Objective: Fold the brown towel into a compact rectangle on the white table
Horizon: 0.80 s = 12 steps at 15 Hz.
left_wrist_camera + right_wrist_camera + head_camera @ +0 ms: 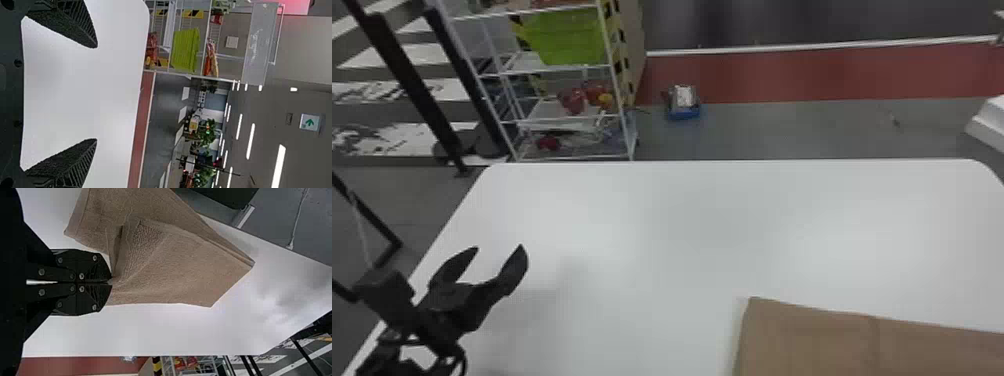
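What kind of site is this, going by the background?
Probably an indoor lab or workshop: a wire shelf rack holding a green bin, red floor strip, and ceiling lights beside a lit exit-style sign.

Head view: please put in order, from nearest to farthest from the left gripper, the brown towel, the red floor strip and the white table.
From the left gripper:
1. White table, below it.
2. Brown towel, on the table, to the right.
3. Red floor strip, beyond the table's far edge.
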Motion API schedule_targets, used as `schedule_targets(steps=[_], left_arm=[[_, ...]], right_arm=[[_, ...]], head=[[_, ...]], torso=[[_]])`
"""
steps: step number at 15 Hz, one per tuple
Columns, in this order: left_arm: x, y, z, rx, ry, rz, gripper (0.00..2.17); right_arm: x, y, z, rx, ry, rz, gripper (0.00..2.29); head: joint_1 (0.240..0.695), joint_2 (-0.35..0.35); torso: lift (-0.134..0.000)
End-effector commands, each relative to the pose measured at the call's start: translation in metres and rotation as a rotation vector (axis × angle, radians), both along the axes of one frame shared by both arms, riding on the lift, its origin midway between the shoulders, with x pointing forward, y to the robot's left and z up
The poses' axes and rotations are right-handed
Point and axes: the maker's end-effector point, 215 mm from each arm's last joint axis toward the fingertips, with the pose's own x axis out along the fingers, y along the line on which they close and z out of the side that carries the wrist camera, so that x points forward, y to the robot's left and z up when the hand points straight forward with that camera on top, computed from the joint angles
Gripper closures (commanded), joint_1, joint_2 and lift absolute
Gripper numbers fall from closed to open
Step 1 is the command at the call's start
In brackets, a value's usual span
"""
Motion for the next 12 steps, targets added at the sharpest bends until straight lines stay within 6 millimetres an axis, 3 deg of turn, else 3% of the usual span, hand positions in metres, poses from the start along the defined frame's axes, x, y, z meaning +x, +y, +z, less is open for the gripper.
schedule_targets(steps=[1,3,12], left_arm=[[0.002,-0.005,-0.006,-0.013,0.006,-0.005,0.02],[0.002,-0.007,-0.005,-0.011,0.005,-0.011,0.02],[-0.001,-0.006,-0.008,-0.011,0.011,-0.011,0.02]], right_arm=[[-0.019,-0.006,-0.045,-0.020,0.097,0.014,1.53],[-0.025,-0.013,-0.076,-0.044,0.170,0.010,1.53],[-0.031,-0.013,-0.087,-0.094,0.197,0.024,1.53]], head=[[0.695,0.122],[0.695,0.109],[0.695,0.099]], torso=[[-0.123],[-0.123],[-0.123]])
